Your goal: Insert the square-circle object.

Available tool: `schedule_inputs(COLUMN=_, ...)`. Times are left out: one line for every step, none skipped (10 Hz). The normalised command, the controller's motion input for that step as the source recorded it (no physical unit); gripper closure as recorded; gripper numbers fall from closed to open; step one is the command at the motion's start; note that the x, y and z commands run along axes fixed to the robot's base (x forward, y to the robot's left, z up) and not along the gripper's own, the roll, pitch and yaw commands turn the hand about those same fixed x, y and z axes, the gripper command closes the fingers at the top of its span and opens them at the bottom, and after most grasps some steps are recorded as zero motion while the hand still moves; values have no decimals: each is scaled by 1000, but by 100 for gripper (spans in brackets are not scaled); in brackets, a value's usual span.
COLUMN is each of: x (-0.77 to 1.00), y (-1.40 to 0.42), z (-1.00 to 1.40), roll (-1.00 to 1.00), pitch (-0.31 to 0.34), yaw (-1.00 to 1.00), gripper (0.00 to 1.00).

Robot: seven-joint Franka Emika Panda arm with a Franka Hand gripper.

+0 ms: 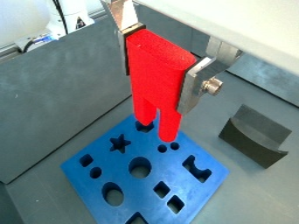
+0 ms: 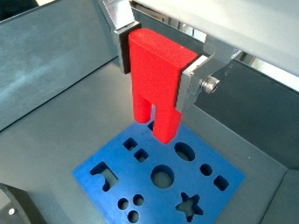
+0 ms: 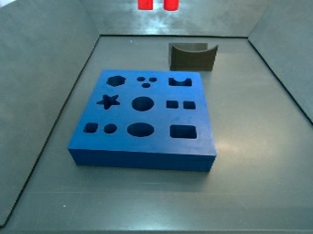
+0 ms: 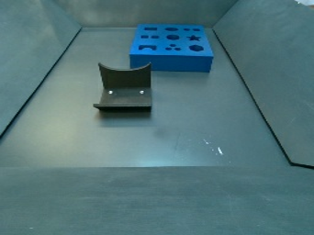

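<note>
**Red piece held above the board**

The red piece (image 1: 156, 80) is gripped in the hand (image 1: 163, 61), prongs down, above the blue board (image 1: 146, 179). The board and the fixture (image 3: 193, 56) are seen resting apart on the surface (image 4: 172, 138).

text: none readable | square-circle object (image 1: 156, 79): plain red faces, no marking | gripper (image 1: 163, 66): over the blue board, jaws clamped on the red piece, silver plates bare, no brand or number | blue board (image 3: 145, 117): cut-out shapes only, no letters | fixture (image 4: 123, 89): dark, unlabelled
</note>
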Motion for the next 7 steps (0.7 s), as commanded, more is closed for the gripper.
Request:
schedule_inputs(x=0, y=-17, z=0, roll=0, pitch=0, yaw=0, gripper=100)
schedule_inputs(x=0, y=-40, z=-14, roll=0, pitch=0, yaw=0, gripper=100)
schedule_inputs(x=-126, y=-197, z=-394, roll=-101, pitch=-67, yaw=31, gripper=100)
schedule_inputs(x=-154, y=-177, z=-560, roll=-196, pitch=-30, yaw=37, gripper=100)
schedule_inputs(x=-217, y=-131, z=-680, roll=-200, pitch=-27, yaw=66, gripper=100)
schedule_inputs(x=-109, y=-111, z=-597, roll=-241, pitch=0, yaw=100, gripper=100)
schedule_inputs(x=-226, y=-49, z=-474, roll=-314, pitch=0, yaw=97, gripper=100)
